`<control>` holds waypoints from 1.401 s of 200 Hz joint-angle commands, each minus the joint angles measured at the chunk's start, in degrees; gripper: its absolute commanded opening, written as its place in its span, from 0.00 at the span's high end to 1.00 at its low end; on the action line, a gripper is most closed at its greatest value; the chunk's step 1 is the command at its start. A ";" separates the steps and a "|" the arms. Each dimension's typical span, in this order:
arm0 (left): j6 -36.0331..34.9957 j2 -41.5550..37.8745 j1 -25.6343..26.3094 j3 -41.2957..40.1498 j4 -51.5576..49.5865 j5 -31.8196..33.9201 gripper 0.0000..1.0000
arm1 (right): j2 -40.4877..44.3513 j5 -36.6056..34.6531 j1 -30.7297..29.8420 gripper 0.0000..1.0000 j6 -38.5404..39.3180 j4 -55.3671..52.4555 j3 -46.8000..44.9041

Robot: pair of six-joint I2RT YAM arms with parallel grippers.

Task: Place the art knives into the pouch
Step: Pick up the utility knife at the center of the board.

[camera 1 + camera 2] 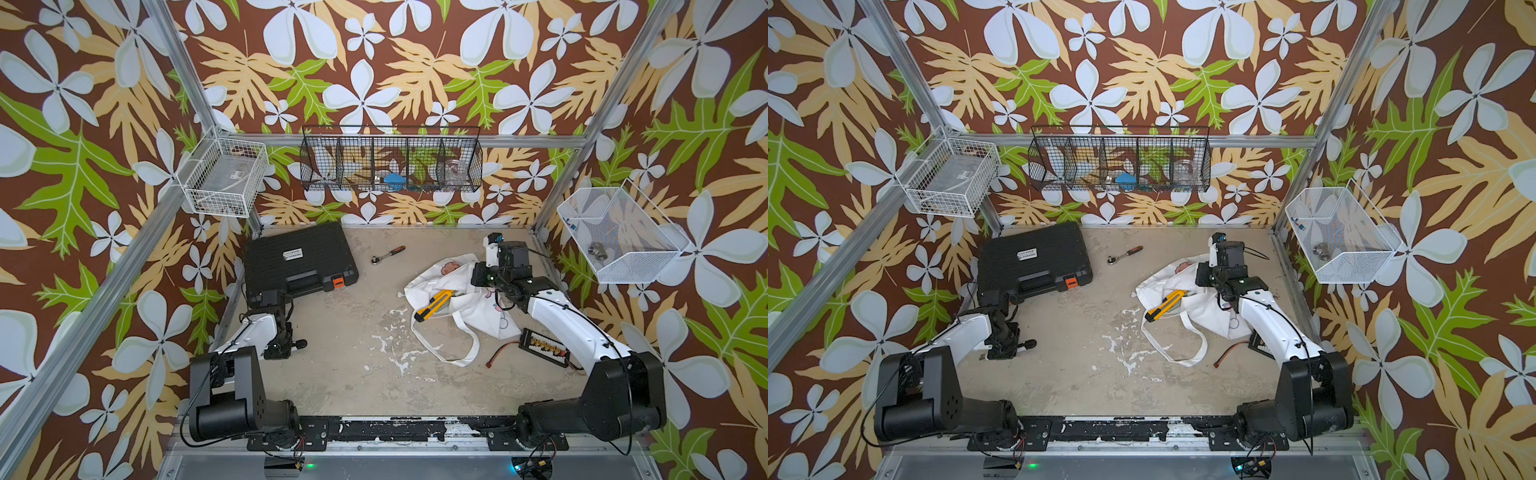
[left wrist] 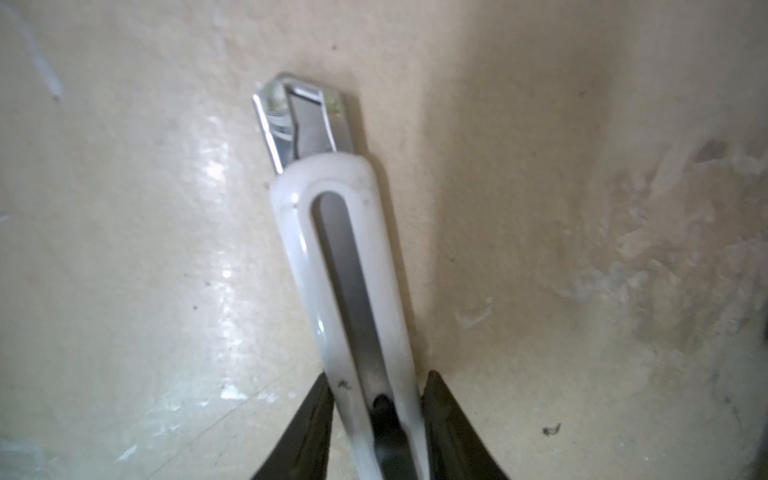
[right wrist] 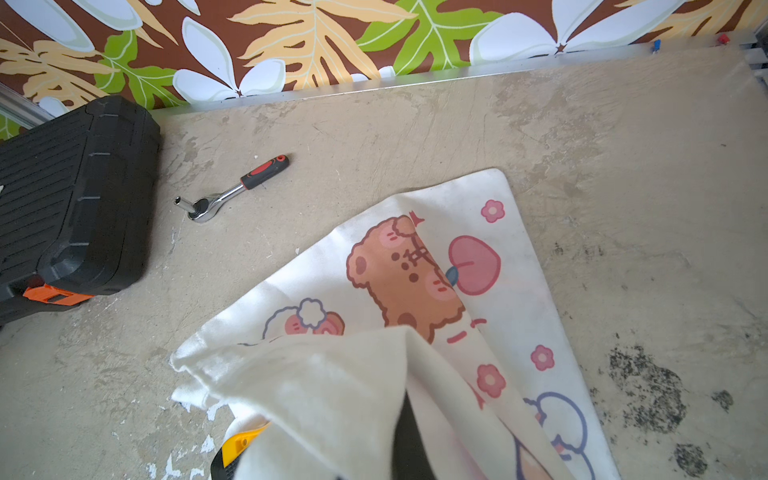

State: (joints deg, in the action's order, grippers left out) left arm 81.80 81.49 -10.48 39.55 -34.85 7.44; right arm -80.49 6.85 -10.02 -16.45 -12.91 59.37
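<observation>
Bright even light; close-up wrist view blurred, glare on tabletop (image 2: 220, 174).

No legible text was found. A white label (image 1: 293, 254) (image 1: 1027, 253) on the black case (image 1: 320, 245) was too small to read. The cloth bag (image 3: 513, 299) showed cartoon figures only.

Worn beige tabletop (image 1: 353, 374) carries: black tool case (image 1: 299, 257), rear left; ratchet wrench (image 1: 387, 254), rear centre; pouch (image 1: 432, 280), right; connector board (image 1: 544, 343) beside pouch; white-bodied knife (image 2: 345, 270), left.
</observation>
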 commanded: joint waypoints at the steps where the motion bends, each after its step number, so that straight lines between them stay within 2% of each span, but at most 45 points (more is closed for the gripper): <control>1: -4.12 2.04 -0.14 -0.09 2.02 -2.07 0.64 | -0.02 -0.76 0.00 1.00 0.01 1.18 0.49; 57: -8.10 2.55 -0.17 0.92 2.33 -2.05 0.68 | -0.22 -1.05 -0.03 1.00 0.00 1.07 0.57; 93: -13.46 3.20 -0.05 2.27 2.52 -3.24 0.71 | -0.57 -1.05 -0.01 1.00 0.00 1.09 0.68; 144: -18.24 1.44 0.69 3.70 1.88 -4.17 0.71 | -0.80 -1.03 0.01 1.00 0.01 0.98 0.79; 214: -16.47 1.10 9.18 9.55 -1.18 -2.17 0.70 | -0.95 -1.62 0.00 1.00 0.08 0.65 0.92; 280: -12.64 2.38 21.61 18.25 -4.46 -1.22 0.70 | -1.14 -2.38 0.00 1.00 0.19 0.34 1.09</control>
State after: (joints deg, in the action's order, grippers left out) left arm 67.31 83.46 7.90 54.89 -36.86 4.91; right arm -81.28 5.54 -10.02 -16.45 -12.91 59.81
